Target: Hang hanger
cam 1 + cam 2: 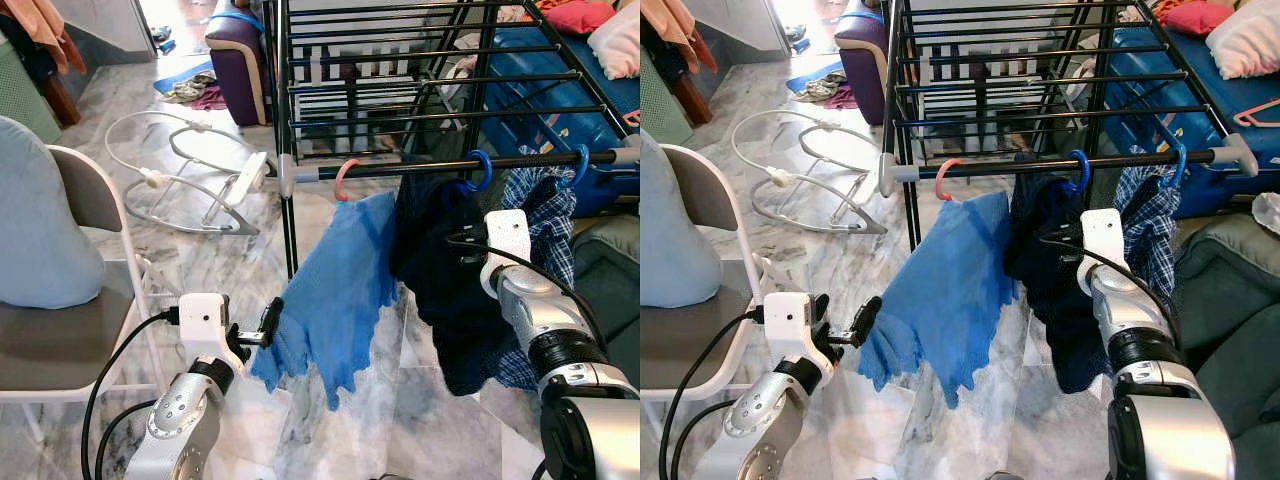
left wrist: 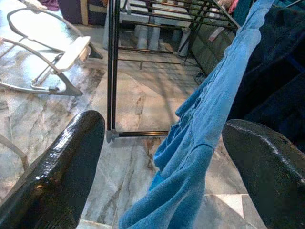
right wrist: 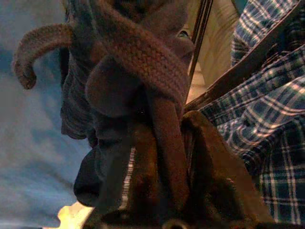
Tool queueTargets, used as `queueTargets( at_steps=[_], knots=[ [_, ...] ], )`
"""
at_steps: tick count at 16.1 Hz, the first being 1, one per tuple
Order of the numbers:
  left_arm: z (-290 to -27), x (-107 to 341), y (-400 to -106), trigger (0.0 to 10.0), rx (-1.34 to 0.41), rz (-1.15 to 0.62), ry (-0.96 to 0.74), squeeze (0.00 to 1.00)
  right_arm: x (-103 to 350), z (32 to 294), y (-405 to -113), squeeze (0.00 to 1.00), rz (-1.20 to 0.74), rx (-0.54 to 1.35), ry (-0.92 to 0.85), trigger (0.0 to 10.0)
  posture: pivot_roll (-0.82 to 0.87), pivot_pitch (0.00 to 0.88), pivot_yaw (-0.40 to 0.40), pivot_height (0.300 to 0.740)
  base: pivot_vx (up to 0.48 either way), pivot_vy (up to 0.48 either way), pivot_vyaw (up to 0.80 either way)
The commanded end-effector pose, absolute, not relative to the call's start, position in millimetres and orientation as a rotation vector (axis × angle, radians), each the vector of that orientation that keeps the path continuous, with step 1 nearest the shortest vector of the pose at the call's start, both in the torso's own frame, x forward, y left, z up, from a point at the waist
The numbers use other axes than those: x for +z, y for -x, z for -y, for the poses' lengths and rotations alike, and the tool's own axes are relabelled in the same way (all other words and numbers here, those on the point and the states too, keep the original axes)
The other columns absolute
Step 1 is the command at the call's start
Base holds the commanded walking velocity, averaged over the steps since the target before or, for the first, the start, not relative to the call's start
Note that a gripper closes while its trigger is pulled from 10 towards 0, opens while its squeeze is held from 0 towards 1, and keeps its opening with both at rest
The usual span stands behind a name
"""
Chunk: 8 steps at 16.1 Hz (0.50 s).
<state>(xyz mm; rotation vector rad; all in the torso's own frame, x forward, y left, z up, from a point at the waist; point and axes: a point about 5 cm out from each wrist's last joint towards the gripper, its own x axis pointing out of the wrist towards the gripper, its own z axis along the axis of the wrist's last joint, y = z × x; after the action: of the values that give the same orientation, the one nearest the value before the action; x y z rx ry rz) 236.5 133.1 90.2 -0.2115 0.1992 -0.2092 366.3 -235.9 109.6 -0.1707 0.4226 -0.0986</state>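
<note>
A black drying rack (image 1: 420, 90) stood on the marble floor (image 1: 230, 260), and three hangers hung from its front rail (image 1: 450, 165): a pink hanger hook (image 1: 343, 178) carrying a blue garment (image 1: 335, 290), a blue hanger hook (image 1: 480, 170) carrying a dark garment (image 1: 440, 270), and a second blue hook (image 1: 580, 165) carrying a plaid shirt (image 1: 540, 230). The left tool (image 1: 262, 330) was low, at the lower left edge of the blue garment; in the left wrist view its two black fingers (image 2: 62, 167) stood spread apart with the blue cloth hanging between them, and whether the cloth touched either finger could not be told. The right tool (image 3: 162, 191) was raised against the dark garment just below the rail, and in the right wrist view its fingers were pressed onto a fold of the dark cloth with a knitted cord (image 3: 143, 52) running over them. To the left stood a grey folding chair (image 1: 60, 340) holding a pale blue cushion (image 1: 35, 230), with a white wire frame (image 1: 190, 180) lying on the floor beyond it. A blue suitcase (image 1: 560, 100) lay behind the rack on the right.
</note>
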Motion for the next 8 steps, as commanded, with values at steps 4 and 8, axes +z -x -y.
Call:
queueTargets(
  at_steps=[4, 8],
  knots=[
    [-131.8, 90.7, -235.5, 10.0, -0.217, -0.199, 0.174, 0.0, 115.1, 240.6, -367.4, 0.0, -0.379, -0.12, 0.156, 0.0, -0.11, 0.1, 0.04, 0.74, 0.0, 0.0, 0.0],
    [-133.3, 92.0, -236.9, 10.0, -0.196, -0.193, 0.157, 0.0, 123.9, 242.3, -367.9, 0.0, -0.307, -0.131, 0.159, 0.0, -0.11, 0.097, 0.049, 0.74, 0.0, 0.0, 0.0]
  ],
)
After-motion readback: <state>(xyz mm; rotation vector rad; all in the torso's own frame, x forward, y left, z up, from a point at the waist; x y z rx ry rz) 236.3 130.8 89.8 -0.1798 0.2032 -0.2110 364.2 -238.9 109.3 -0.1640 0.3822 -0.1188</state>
